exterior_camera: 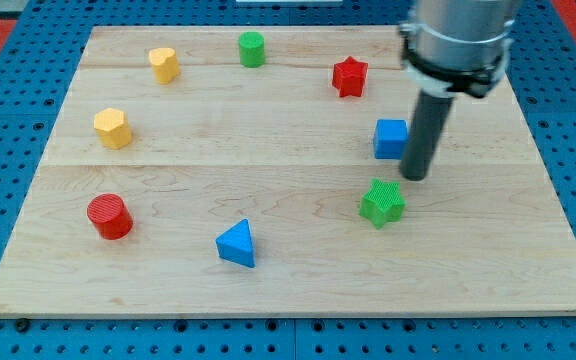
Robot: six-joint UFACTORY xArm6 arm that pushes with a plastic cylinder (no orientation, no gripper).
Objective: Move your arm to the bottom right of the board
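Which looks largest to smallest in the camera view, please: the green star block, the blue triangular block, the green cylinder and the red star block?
1. green star block and blue triangular block: alike in the camera view, and both lie nearer the view's bottom, so I won't rank them.
2. red star block
3. green cylinder, only slightly smaller.

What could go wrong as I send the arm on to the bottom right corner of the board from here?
My tip sits just right of the blue cube and just above-right of the green star. A path drifting toward the view's left could likely nudge the green star. The wide arm body also hides part of the board, so the tip's clearance beside the cube is hard to judge.
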